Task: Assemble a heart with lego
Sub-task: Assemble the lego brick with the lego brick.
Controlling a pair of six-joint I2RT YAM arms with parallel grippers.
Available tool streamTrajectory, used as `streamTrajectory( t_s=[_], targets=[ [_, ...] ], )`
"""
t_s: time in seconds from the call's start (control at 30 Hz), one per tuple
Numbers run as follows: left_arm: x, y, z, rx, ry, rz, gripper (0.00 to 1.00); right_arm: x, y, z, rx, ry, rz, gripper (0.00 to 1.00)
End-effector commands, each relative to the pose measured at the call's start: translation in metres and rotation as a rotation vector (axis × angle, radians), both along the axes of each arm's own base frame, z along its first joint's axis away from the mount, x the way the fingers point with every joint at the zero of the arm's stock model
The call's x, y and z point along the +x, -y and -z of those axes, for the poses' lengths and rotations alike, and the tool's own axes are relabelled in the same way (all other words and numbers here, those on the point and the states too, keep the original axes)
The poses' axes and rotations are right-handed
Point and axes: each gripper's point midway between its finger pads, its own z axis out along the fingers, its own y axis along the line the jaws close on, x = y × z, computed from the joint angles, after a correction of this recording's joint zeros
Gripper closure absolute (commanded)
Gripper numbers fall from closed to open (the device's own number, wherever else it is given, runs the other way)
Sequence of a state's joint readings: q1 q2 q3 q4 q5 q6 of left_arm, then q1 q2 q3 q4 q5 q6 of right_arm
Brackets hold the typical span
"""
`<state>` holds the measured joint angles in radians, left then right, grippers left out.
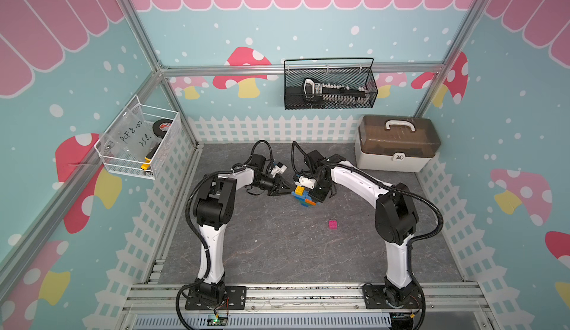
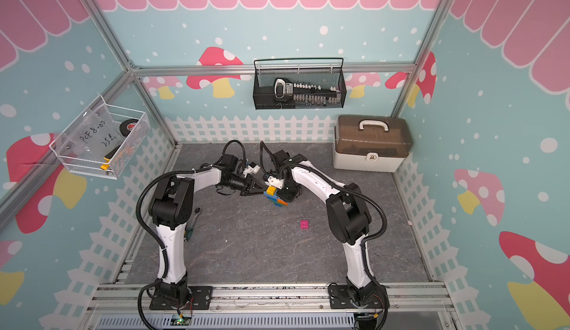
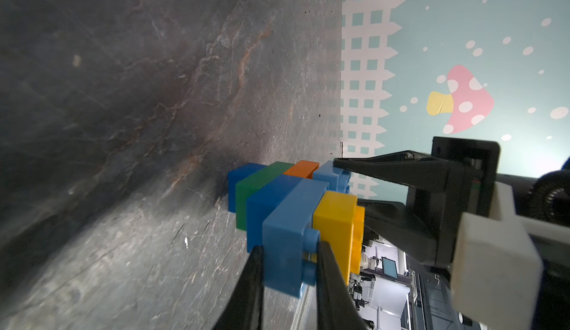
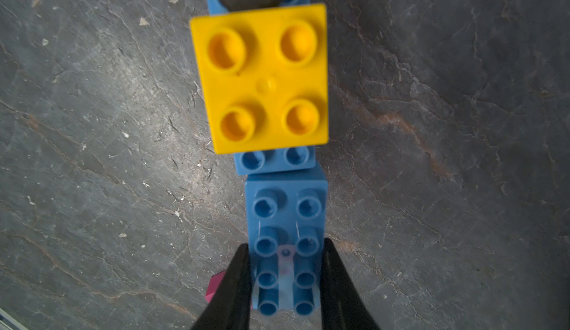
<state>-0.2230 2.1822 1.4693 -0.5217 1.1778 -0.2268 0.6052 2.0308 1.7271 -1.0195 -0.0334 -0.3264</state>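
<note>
Left pincer (image 3: 290, 248) and right pincer (image 4: 285, 245) both clamped on heart (image 1: 303, 197), partly hidden in both top views. Pink brick (image 1: 332, 224) loose on desk (image 1: 277, 245). Bag (image 1: 135, 134) handwriting "PCT 8-0…", rest illegible.

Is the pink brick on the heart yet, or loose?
Loose: the pink brick lies alone on the table, well apart from the heart.

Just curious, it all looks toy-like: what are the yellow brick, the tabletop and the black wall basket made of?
Yellow brick: looks like moulded plastic, smooth and slightly glossy, with hollow round studs.
Tabletop: looks like dark slate, matte, veined and scratched; could be a printed laminate.
Basket: probably black-coated metal, fine mesh on a wire frame.
</note>
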Motion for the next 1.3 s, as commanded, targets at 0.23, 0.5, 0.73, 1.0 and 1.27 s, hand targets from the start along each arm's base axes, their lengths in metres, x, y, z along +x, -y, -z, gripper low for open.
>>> streamTrajectory(
  t_s=[0.23,0.5,0.73,1.0,1.27],
  targets=[
    [0.001,-0.013,0.040,0.162,-0.001,-0.025,0.84,-0.011,-0.002,0.016,-0.027,-0.065,-0.040,0.73],
    [0.001,-0.013,0.040,0.161,0.001,-0.024,0.85,-0.014,0.002,0.012,-0.051,-0.057,-0.031,0.74],
    [0.001,-0.013,0.039,0.160,0.003,-0.024,0.85,-0.012,0.003,0.017,-0.089,-0.077,-0.030,0.74],
    [0.001,-0.013,0.039,0.160,0.004,-0.023,0.85,-0.012,-0.002,0.026,-0.098,-0.099,-0.034,0.74],
    [0.001,-0.012,0.040,0.161,0.006,-0.019,0.85,-0.003,-0.012,0.018,-0.096,-0.074,-0.049,0.74]
  ],
)
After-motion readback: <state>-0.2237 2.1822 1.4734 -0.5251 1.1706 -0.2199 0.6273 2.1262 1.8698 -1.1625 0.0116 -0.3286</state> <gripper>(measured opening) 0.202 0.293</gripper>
